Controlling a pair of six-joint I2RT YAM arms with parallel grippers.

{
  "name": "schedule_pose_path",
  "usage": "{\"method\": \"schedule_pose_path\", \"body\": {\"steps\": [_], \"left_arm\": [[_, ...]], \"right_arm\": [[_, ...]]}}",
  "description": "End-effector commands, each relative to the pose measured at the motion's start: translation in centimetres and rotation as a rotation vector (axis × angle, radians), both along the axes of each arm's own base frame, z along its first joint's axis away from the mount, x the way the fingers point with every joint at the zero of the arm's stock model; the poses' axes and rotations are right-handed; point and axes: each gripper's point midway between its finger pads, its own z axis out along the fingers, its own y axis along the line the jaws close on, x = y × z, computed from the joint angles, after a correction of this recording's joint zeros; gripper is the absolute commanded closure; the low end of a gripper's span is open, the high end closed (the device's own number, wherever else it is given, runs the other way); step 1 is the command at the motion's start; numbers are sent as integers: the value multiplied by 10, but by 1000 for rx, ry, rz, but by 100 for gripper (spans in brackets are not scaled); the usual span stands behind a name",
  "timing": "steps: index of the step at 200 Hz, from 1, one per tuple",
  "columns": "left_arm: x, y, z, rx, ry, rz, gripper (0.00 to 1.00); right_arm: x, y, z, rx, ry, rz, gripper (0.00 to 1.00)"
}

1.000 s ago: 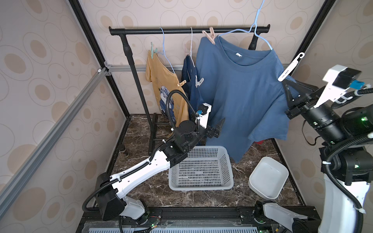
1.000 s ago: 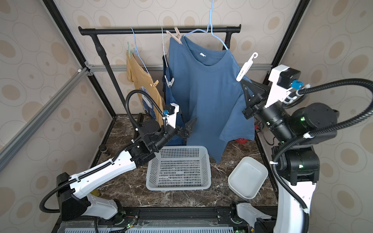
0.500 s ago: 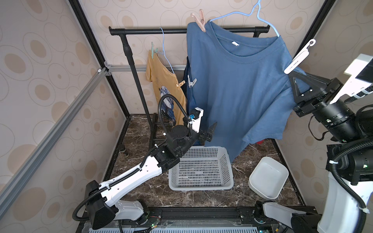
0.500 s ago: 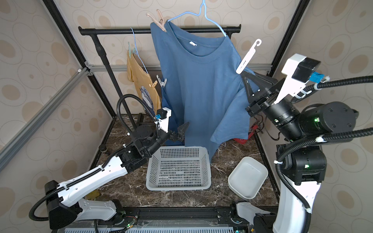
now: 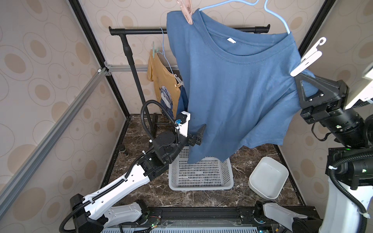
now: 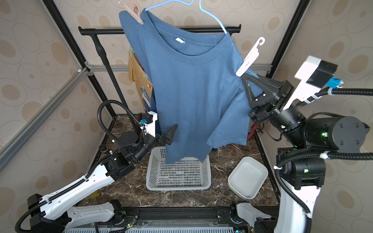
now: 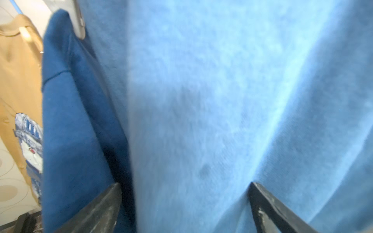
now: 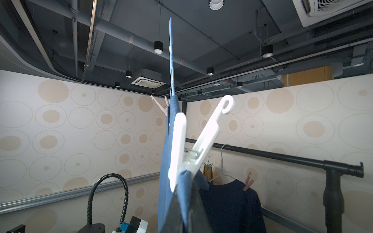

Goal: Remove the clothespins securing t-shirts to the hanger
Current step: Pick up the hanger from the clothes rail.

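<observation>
Gripping the blue shirt (image 5: 232,96) by its shoulder just under the white clothespin (image 5: 306,57), the right jaws stand closed and hold it, hanger (image 5: 276,16) and all, clear of the rail (image 5: 137,31), probably to bring the pins within reach. A pink clothespin (image 5: 185,10) pinches the other shoulder. Lower, the left jaws gape wide against the shirt's side, holding nothing. Behind, the yellow shirt (image 5: 159,74) and navy shirt (image 5: 182,100) hang pinned on the rail.
</observation>
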Motion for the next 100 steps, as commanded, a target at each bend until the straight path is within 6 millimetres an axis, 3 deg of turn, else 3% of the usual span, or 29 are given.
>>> {"method": "schedule_pose_path", "body": {"steps": [1, 50, 100], "left_arm": [[-1, 16, -4, 40, 3, 51, 1], [-9, 32, -16, 80, 19, 77, 1], [-15, 46, -30, 66, 36, 102, 1]], "right_arm": [[-11, -1, 6, 52, -47, 38, 100], [0, 0, -42, 24, 29, 21, 100], [-6, 4, -78, -8, 68, 39, 100]]}}
